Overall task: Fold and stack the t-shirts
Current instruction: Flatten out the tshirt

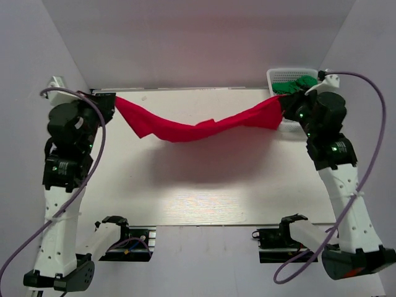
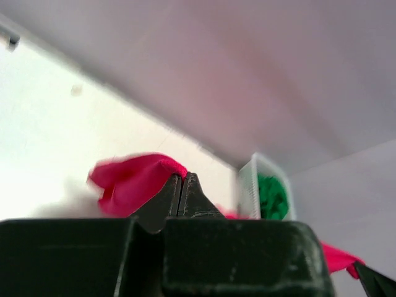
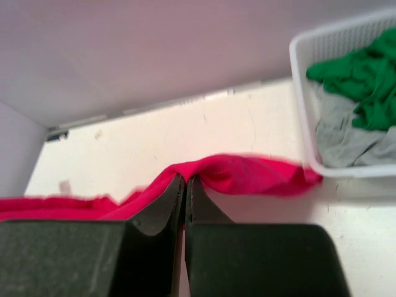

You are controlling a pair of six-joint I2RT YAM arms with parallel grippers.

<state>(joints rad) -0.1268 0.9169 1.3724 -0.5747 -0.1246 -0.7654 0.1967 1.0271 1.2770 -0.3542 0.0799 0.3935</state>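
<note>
A bright red t-shirt (image 1: 198, 127) hangs stretched in the air across the back of the table, sagging in the middle. My left gripper (image 1: 111, 103) is shut on its left end at the far left. My right gripper (image 1: 283, 105) is shut on its right end at the far right, next to the basket. In the left wrist view the shut jaws (image 2: 182, 179) pinch red cloth (image 2: 127, 179). In the right wrist view the shut jaws (image 3: 185, 180) pinch the red t-shirt (image 3: 247, 174), which trails off to both sides.
A white lattice basket (image 1: 276, 75) stands at the back right corner with green (image 1: 296, 84) and grey clothes in it; it also shows in the right wrist view (image 3: 303, 99). The white table (image 1: 198, 192) lies below the shirt. Grey walls close in the back and sides.
</note>
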